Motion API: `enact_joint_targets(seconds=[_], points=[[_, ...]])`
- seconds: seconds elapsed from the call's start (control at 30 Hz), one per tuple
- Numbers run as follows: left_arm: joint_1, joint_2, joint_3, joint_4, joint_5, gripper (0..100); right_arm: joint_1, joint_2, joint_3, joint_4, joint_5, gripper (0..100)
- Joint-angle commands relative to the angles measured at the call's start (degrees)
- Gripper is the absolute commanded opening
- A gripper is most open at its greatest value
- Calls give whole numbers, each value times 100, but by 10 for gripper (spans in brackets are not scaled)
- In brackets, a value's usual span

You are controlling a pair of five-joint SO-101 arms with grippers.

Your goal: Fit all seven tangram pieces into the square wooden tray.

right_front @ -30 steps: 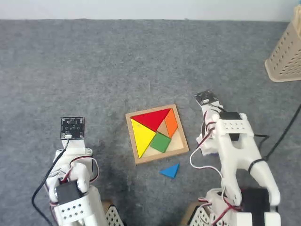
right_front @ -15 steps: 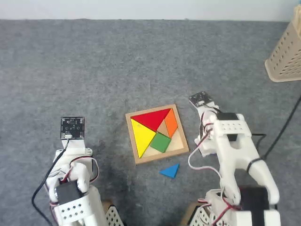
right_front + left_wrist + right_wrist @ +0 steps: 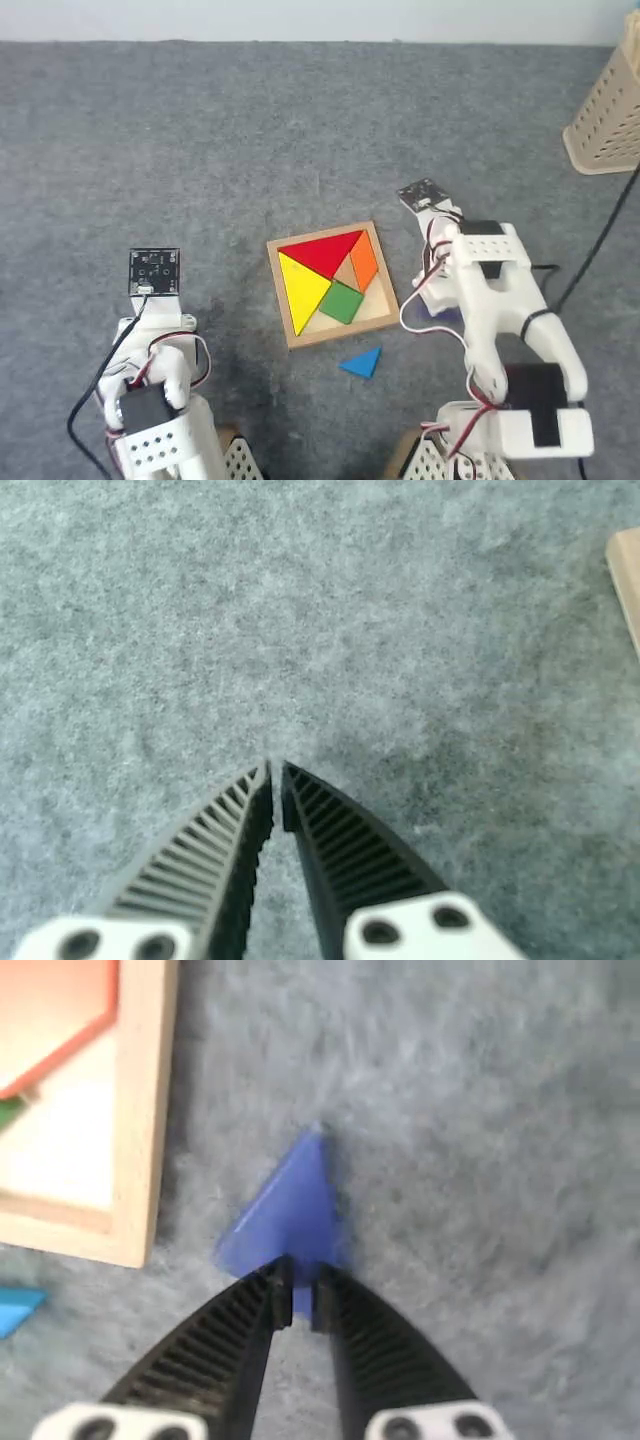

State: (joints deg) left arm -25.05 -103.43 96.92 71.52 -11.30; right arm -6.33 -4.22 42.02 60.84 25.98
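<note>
The square wooden tray [image 3: 292,332] holds a red triangle [image 3: 325,252], a yellow triangle [image 3: 302,285], an orange piece [image 3: 364,261] and a green square [image 3: 342,300]; pale bare wood shows between them. A light blue triangle [image 3: 362,362] lies on the carpet just in front of the tray. My right gripper [image 3: 300,1295] is shut on the base edge of a violet-blue triangle [image 3: 290,1205], which sits on the carpet beside the tray's right rim [image 3: 140,1110]. My left gripper [image 3: 276,772] hovers over bare carpet with its fingers together and nothing between them.
Grey carpet covers the whole table. A beige perforated basket [image 3: 608,110] stands at the far right edge. The left arm [image 3: 150,340] sits at the near left, well apart from the tray, whose corner [image 3: 625,570] just shows in the left wrist view.
The right arm has swung slightly left and away from me, closer to the tray's right side. The left arm and the pieces in the tray have not moved.
</note>
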Motion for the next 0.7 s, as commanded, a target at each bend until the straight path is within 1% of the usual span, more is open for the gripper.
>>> enact_joint_targets(seconds=[0.0,0.1,0.2,0.33,0.4,0.5,0.57,0.6,0.67], points=[[-26,-79,-40,44,-26,13,-4,40,-651,180,114,17],[-26,-79,-40,44,-26,13,154,40,-1178,646,-527,17],[-26,-79,-40,44,-26,13,198,31,-1574,1103,-1582,16],[-26,-79,-40,44,-26,13,57,48,-1741,1253,-3007,19],[-26,-79,-40,44,-26,13,-119,119,-1732,1235,-3710,63],[-26,-79,-40,44,-26,13,-286,382,-1723,1349,-4149,213],[-26,-79,-40,44,-26,13,-321,620,-1749,1473,-4431,284],[-26,-79,-40,44,-26,13,-330,725,-1767,1534,-4615,291],[-26,-79,-40,44,-26,13,-295,866,-1829,1499,-4949,265]])
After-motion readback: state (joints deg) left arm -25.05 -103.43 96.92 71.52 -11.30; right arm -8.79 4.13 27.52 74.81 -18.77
